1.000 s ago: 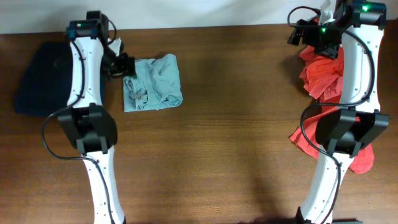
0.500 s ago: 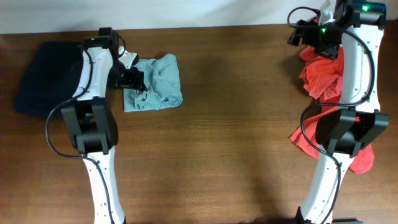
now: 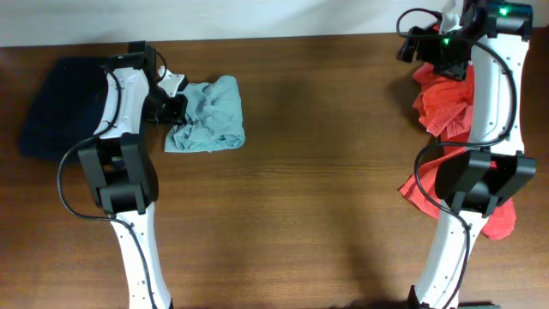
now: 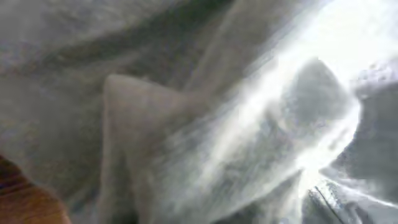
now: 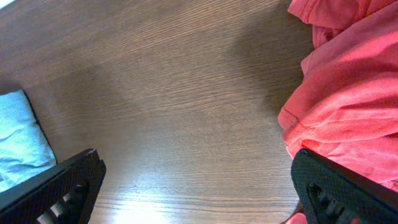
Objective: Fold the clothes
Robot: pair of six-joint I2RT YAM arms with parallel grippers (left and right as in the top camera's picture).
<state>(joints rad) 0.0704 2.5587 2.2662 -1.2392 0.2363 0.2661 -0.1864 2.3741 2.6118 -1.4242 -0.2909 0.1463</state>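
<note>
A crumpled light blue garment (image 3: pixel 210 116) lies on the brown table at the back left. My left gripper (image 3: pixel 175 112) is at its left edge and shut on a bunch of that cloth. The left wrist view holds mostly the blurred pale fabric (image 4: pixel 186 124) pressed close to the lens, and the fingers are hidden. My right gripper (image 3: pixel 426 47) hangs open at the back right, over bare wood, just left of a heap of red clothes (image 3: pixel 446 103). In the right wrist view this gripper (image 5: pixel 196 186) has its jaws wide apart, with the red clothes (image 5: pixel 348 81) by the right finger.
A dark navy cloth (image 3: pixel 60 107) lies flat at the far left, behind the left arm. More red fabric (image 3: pixel 418 193) spreads by the right arm's base. A corner of the blue garment (image 5: pixel 18 137) shows at the left of the right wrist view.
My left gripper has closed on the blue garment's left edge and drawn it slightly to the left. The right arm has not moved.
</note>
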